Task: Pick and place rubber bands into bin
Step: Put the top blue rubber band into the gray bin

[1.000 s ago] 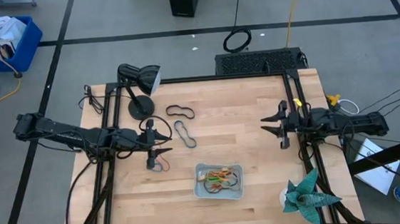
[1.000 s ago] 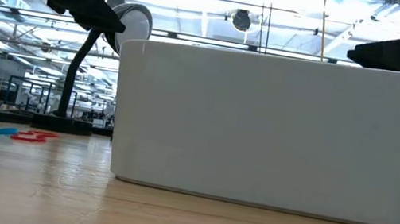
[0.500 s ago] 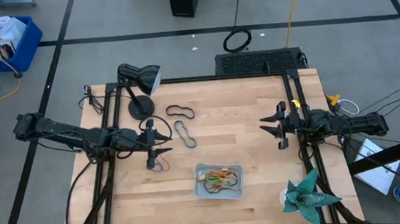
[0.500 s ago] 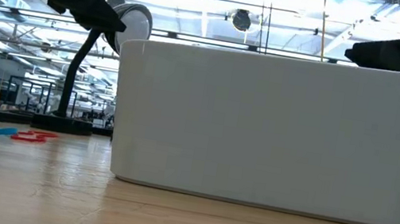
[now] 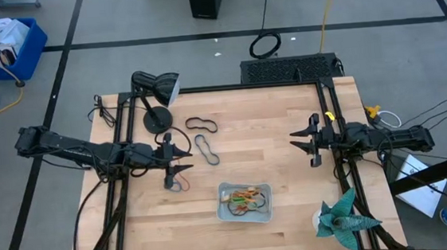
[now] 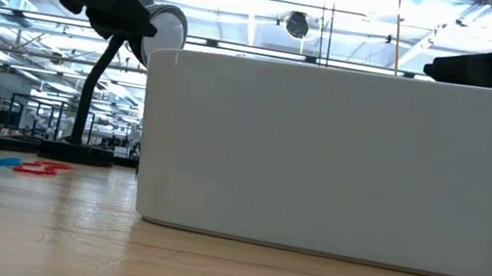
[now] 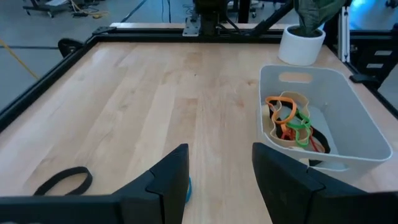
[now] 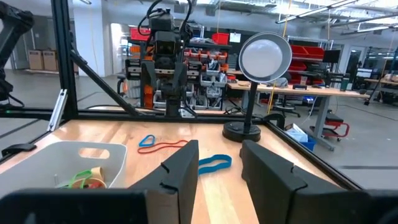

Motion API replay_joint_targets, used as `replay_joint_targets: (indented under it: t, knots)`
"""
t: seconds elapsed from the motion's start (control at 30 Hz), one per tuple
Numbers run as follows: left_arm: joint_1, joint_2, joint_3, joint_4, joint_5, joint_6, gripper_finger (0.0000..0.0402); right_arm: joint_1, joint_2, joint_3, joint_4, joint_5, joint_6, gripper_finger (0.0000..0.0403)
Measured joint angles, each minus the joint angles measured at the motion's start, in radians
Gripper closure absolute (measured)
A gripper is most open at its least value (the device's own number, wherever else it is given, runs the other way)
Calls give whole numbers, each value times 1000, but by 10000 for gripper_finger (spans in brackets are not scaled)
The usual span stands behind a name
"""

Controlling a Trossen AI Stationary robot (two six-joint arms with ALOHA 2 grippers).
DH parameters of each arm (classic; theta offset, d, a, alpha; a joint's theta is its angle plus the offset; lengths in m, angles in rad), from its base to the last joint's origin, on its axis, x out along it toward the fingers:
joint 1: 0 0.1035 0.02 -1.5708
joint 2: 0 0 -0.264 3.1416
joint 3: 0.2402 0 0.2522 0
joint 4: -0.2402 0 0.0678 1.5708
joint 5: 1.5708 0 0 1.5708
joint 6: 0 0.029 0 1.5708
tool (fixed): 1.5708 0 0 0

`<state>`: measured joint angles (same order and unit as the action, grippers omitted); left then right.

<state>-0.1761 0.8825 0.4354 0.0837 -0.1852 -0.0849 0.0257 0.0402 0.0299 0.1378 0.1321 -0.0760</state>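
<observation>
The pale bin (image 5: 245, 202) sits on the table toward its near edge and holds several bands in orange, green, red and black (image 7: 289, 121). It fills the low view (image 6: 337, 157). Two dark bands (image 5: 200, 125) (image 5: 205, 149) lie flat toward the far side. A red band (image 8: 163, 145) and a blue band (image 8: 214, 163) lie flat left of the bin. My left gripper (image 5: 180, 162) hangs open above the table, left of the bin. My right gripper (image 5: 298, 141) hangs open over the table's right part. Both are empty.
A black desk lamp (image 5: 155, 102) stands at the table's far left corner. A potted plant (image 5: 341, 218) stands at the near right corner. A black band (image 7: 62, 182) lies ahead of my left gripper. Bare wood lies between the two grippers.
</observation>
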Motion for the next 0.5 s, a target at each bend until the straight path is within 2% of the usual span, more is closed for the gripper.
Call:
replay_joint_targets:
  t: [0.33,0.5]
  knots:
    - [0,0,2,63,-9,35,217,0,0,-1,-1,1,-18,285]
    - [0,0,66,-61,-31,36,217,0,0,-1,-17,2,-19,282]
